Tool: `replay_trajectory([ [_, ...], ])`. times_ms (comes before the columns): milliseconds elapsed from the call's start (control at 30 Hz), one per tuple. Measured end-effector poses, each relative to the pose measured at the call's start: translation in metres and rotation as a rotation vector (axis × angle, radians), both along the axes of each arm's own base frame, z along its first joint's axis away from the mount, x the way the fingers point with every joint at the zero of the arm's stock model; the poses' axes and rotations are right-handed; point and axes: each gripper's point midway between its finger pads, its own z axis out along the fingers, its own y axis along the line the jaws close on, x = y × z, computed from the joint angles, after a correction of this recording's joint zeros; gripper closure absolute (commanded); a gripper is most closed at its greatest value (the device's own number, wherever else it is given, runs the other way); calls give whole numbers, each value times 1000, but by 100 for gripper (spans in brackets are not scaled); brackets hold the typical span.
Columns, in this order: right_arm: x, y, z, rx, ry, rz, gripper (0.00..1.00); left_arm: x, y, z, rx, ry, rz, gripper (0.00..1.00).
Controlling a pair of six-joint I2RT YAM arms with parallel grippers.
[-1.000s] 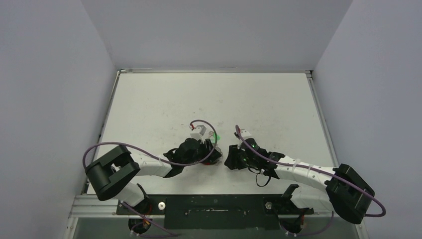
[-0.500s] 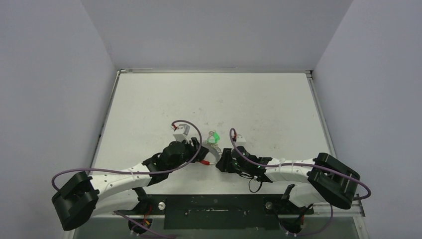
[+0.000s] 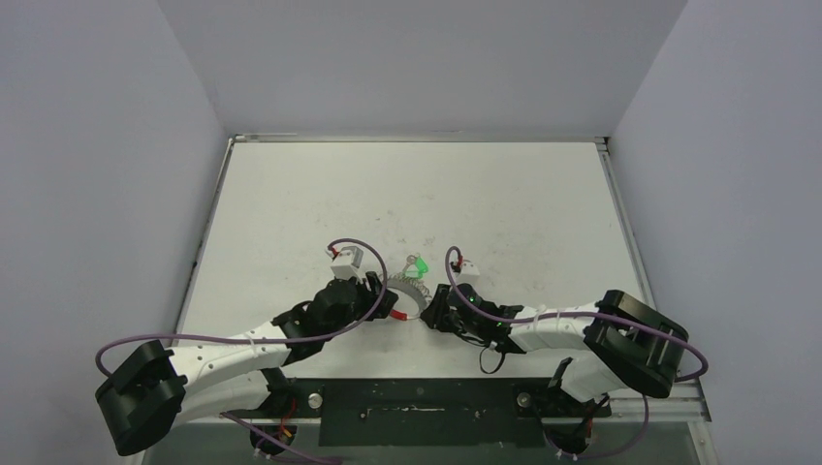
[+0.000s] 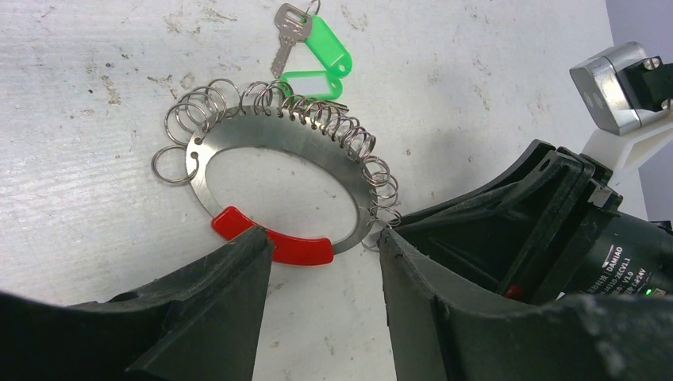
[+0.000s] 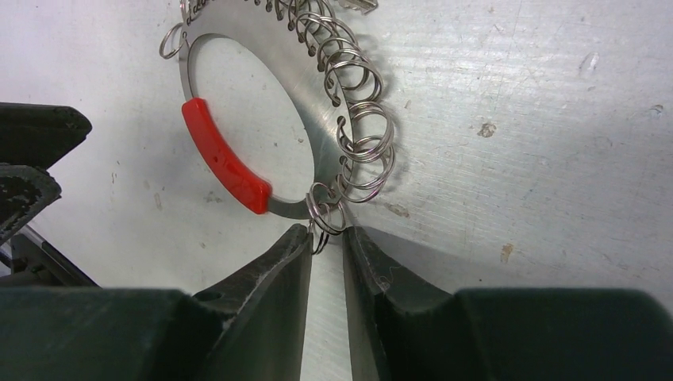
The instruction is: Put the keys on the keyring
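The worktop is seen from high above and behind its near edge, facing down and forward. Both wrist views are taken close to the surface from opposite sides; the keyring is shared by all three.

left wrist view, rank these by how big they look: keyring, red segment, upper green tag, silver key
1. keyring
2. red segment
3. upper green tag and silver key: about alike in length, the key slimmer, so not ranked against each other
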Motion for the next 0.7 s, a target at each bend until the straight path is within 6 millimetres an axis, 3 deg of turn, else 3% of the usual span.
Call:
replay_trajectory([
  [267,0,0,-2,3,9,-14,100,0,0,0,3,-2,-1,49],
  [467,-2,-5,2,-34,4,9,100,0,0,0,7,-5,-3,49],
  [700,1,-7,40,-62,-98,91,100,-1,2,1,25,-19,-17,50],
])
